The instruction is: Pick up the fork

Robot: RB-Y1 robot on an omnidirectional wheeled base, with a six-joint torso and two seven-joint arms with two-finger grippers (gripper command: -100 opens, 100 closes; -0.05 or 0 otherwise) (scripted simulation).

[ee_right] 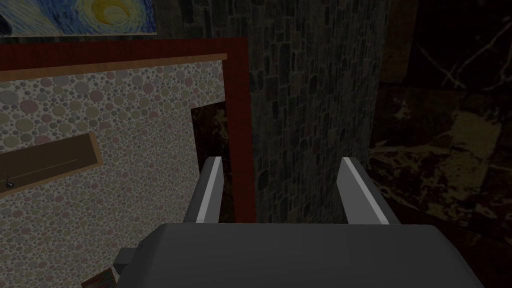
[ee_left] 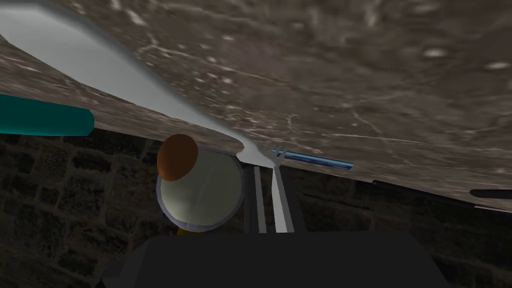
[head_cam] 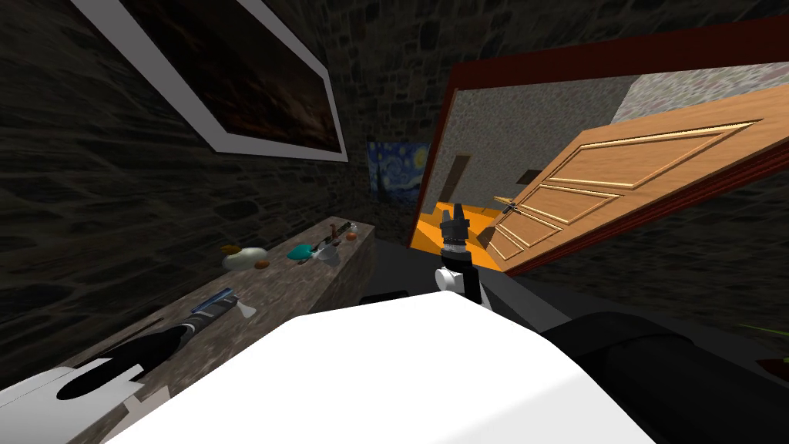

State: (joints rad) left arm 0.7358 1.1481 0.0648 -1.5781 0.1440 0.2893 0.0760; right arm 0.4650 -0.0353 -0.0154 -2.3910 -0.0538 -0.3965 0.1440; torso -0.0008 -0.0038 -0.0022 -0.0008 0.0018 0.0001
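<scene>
A mottled grey-brown stone surface [head_cam: 300,281] runs along a dark stone wall [head_cam: 92,193]. The left jaws are nearly closed; the right jaws stand open.

The bench [head_cam: 300,281] before me is grey-brown with pale marbled veins. The fork [ee_left: 100,65] is pale grey, the bowl [ee_left: 205,192] cream with a blue-grey rim, the ball [ee_left: 176,156] rust-brown, and the object [ee_left: 45,122] teal. The wall [head_cam: 92,208] is dark cobbled stone. The door [head_cam: 616,181] is tan wood, framed in dark red.
</scene>
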